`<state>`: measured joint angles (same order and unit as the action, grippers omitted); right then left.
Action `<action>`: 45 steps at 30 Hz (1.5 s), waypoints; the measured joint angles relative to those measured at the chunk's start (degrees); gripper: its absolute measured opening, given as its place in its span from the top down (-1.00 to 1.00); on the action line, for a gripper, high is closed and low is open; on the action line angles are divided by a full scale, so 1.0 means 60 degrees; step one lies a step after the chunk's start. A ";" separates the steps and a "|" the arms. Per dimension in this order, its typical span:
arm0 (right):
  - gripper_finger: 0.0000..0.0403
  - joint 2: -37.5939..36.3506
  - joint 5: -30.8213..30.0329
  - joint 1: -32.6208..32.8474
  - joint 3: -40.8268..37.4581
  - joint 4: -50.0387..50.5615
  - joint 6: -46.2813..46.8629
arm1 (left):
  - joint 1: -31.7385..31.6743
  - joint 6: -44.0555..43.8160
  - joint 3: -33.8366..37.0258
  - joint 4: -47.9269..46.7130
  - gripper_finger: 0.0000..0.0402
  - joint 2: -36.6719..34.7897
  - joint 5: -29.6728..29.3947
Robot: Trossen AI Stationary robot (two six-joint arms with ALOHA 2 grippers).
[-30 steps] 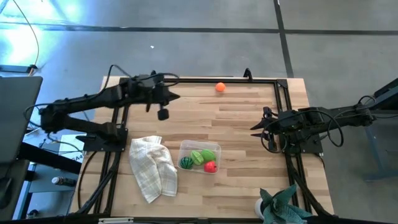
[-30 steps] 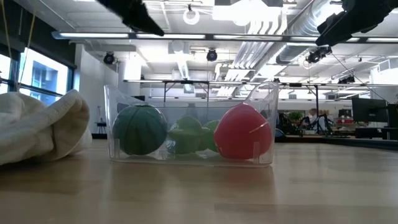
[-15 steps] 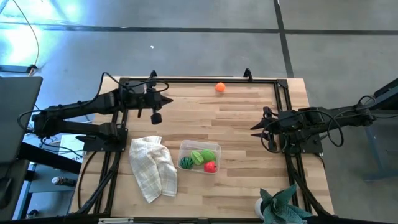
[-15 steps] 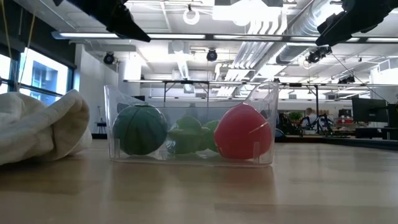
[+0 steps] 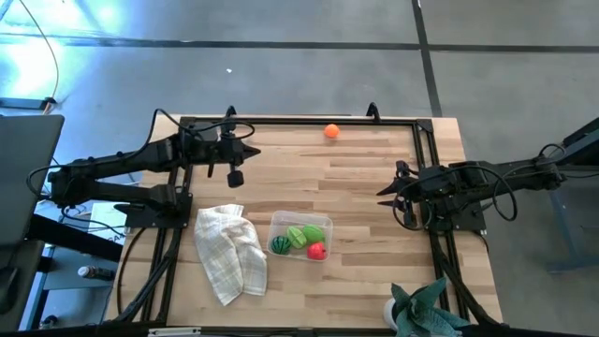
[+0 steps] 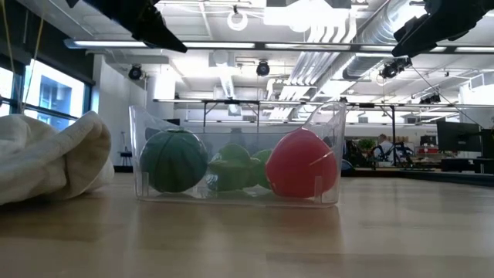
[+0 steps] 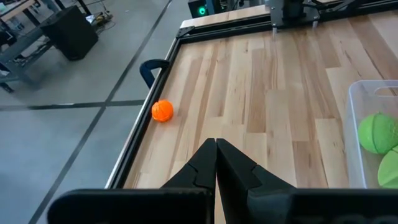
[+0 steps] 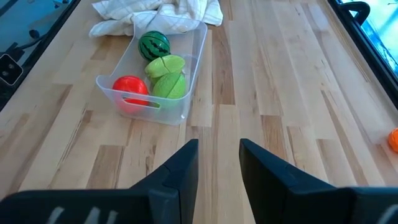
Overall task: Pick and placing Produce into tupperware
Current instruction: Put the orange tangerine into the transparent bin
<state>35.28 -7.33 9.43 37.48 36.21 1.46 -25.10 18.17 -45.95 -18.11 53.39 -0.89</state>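
Note:
The clear tupperware (image 5: 299, 237) stands on the table's near middle. It holds the round green produce (image 5: 280, 245), the light-green leafy piece (image 5: 304, 234) and the red piece (image 5: 316, 250). The orange produce (image 5: 331, 131) lies on the table close to the far edge. My left gripper (image 5: 255, 148) hovers shut and empty above the far left of the table; in its wrist view the orange piece (image 7: 162, 111) lies ahead of the fingertips. My right gripper (image 5: 382, 194) hangs at the right side, open with nothing between its fingers (image 8: 219, 146), facing the tupperware (image 8: 155, 68).
A white checked cloth (image 5: 227, 251) lies crumpled just left of the tupperware. A teal spiky plant-like thing (image 5: 426, 314) stands at the near right corner. Black frame rails (image 5: 299, 120) run along the table's far, left and right edges.
My left gripper, shut throughout, has drawn back toward the table's left edge and sunk a little, then held still. The right arm and the produce have kept their places.

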 joint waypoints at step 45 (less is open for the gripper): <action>0.47 0.0002 -0.1509 -0.0008 -0.0002 -0.2657 0.7648 | 0.0000 -0.0005 0.0000 -0.0004 1.00 0.0004 0.0004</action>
<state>35.29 -16.39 9.39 37.47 20.26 47.35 -25.10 18.14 -45.95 -18.13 53.41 -0.86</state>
